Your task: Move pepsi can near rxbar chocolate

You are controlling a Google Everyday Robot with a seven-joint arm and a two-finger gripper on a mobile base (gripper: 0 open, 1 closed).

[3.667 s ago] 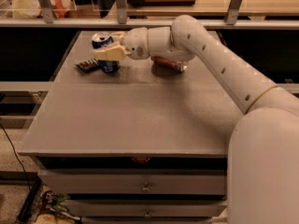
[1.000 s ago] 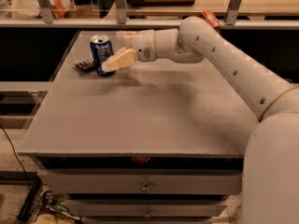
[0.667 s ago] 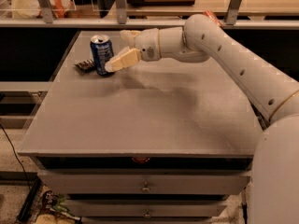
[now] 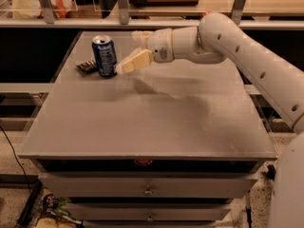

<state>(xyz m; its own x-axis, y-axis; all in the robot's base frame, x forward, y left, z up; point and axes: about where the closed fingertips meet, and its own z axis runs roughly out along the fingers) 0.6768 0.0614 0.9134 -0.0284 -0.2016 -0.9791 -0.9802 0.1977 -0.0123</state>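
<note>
The blue pepsi can (image 4: 104,56) stands upright at the back left of the grey table (image 4: 147,122). The dark rxbar chocolate (image 4: 87,66) lies flat right beside it on its left, touching or nearly touching its base. My gripper (image 4: 127,52) hovers just to the right of the can, open and empty. Its lower pale finger (image 4: 134,61) points at the can's base with a small gap between them. The white arm (image 4: 228,46) reaches in from the right.
A metal rail and shelf (image 4: 142,23) with bags and a tray run behind the table. Drawers (image 4: 147,186) sit under the front edge. The table's left edge lies close to the bar.
3.7 s ago my gripper was right beside the can. Over the last second it has drawn back to the right, away from the can, which stays standing by the bar.
</note>
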